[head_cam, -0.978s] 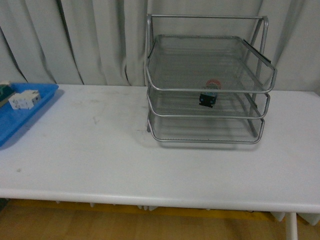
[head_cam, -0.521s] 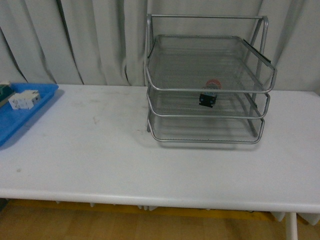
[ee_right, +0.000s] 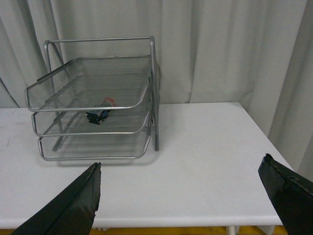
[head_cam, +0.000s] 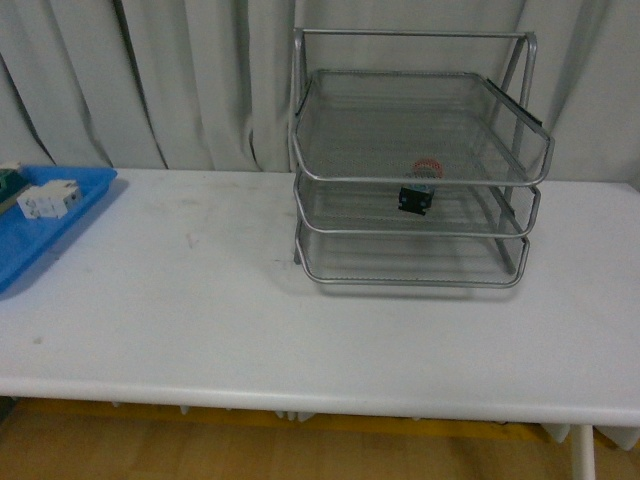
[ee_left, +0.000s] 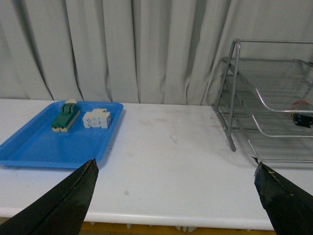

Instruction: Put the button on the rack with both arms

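Since neither arm shows in front view and both wrist cams sit well back from the rack, placement step looks done; robot appears to be at retreat/idle.

White surface (head_cam: 200,320) carries rack (head_cam: 415,180) toward far right and blue tray (head_cam: 40,235) at far left edge.

Rack: 3 mesh tiers, tubular frame, upright.

Tray holds a green block (ee_left: 65,116) and a white part (ee_left: 97,119), side by side, not task items.

Button (head_cam: 420,190) lies on middle tier, toward front right, red cap tipped toward the back, dark body toward front.

Left tool (ee_left: 176,200): jaws spread wide, nothing between. Right tool (ee_right: 183,200): same, empty.

Next move, as judged: nothing left to grasp; keep arms clear, confirm button is settled on the mesh.
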Controlling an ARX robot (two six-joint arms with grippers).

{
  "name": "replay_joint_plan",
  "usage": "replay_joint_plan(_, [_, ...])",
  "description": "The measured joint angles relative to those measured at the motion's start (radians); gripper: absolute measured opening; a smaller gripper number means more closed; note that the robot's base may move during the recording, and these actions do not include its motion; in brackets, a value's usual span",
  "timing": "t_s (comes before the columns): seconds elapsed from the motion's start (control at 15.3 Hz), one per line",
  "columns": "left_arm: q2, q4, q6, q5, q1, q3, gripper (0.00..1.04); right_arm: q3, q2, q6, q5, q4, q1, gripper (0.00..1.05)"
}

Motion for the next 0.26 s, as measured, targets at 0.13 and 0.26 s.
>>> replay_joint_plan(0.13, [0.0, 0.0, 0.0, 0.0, 0.0, 0.0, 0.98, 0.0, 0.0, 0.0, 0.0, 0.0, 0.0, 0.98])
replay_joint_plan(0.26, [0.0, 0.0, 0.0, 0.0, 0.0, 0.0, 0.98, 0.0, 0.0, 0.0, 0.0, 0.0, 0.0, 0.98])
